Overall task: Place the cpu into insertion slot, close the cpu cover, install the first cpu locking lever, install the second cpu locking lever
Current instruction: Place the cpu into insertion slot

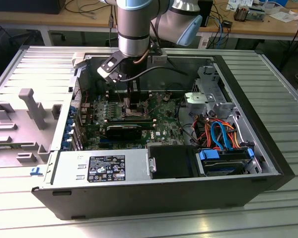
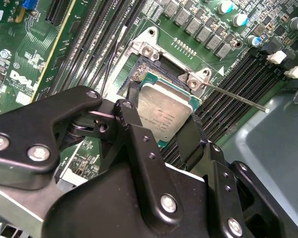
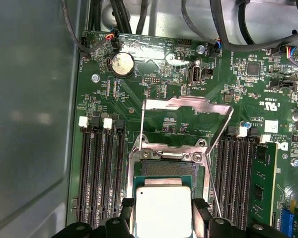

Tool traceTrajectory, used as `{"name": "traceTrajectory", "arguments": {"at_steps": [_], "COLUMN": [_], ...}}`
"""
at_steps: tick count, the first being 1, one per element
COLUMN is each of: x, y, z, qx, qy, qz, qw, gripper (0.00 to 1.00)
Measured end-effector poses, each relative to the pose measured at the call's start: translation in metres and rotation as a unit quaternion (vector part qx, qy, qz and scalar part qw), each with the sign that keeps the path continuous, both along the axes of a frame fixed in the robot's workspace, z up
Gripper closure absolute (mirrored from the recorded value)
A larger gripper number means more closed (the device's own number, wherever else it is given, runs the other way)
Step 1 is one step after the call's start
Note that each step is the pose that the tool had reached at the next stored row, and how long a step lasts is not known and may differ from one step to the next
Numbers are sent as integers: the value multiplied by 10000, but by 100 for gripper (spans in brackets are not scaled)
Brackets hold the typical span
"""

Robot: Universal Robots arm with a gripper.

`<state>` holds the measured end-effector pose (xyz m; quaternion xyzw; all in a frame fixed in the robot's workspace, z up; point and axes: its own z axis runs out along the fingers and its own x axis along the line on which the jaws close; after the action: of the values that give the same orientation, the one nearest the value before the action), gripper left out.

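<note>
**Open computer case on bench: cpu held at insertion slot**

- Grey plastic fixture (image 1: 32, 106): lying on the grooved metal bench (image 1: 278, 79), at the exterior view's left, just beside the case.
- Computer case (image 1: 139, 196): lying on its side with the panel off and the green motherboard (image 1: 164, 126) facing up.
- Power supply (image 1: 102, 168): sitting along the near wall of the case.
- Robot arm (image 1: 134, 29): reaching straight down into the case, over the middle of the motherboard.
- Gripper (image 1: 134, 101) (image 3: 164, 220) (image 2: 161, 116): standing low over the board. In both wrist views its two black fingers (image 3: 201, 215) (image 2: 188, 136) are pressing on opposite edges of the cpu, pinching it.
- Cpu (image 3: 163, 208) (image 2: 166, 109): sitting silvery side up between the fingers, directly over the insertion slot. Whether it is fully seated cannot be told.
- Insertion slot (image 3: 168, 168) (image 2: 141, 74): showing a strip of contacts beyond the cpu's far edge, with long black memory slots on both sides.
- Cpu cover (image 3: 188, 102): standing swung open, away from the slot, with the board showing through its window.
- Locking levers: one thin rod (image 3: 141, 124) (image 2: 238, 99) and a second (image 3: 212, 183) are standing unlatched at either side of the slot.
- Cable bundle (image 1: 221, 131), blue and orange: lying over the drive bay at the exterior view's right.
</note>
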<state>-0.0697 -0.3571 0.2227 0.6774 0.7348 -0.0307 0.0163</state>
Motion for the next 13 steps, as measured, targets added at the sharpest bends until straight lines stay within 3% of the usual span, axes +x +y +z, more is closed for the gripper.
{"name": "traceTrajectory", "arguments": {"at_steps": [2, 13], "x": [0, 0], "y": [0, 0], "z": [-56, -110], "qx": [0, 0], "qy": [0, 0], "qz": [0, 0], "qw": [10000, 10000], "gripper": [46, 46]}}
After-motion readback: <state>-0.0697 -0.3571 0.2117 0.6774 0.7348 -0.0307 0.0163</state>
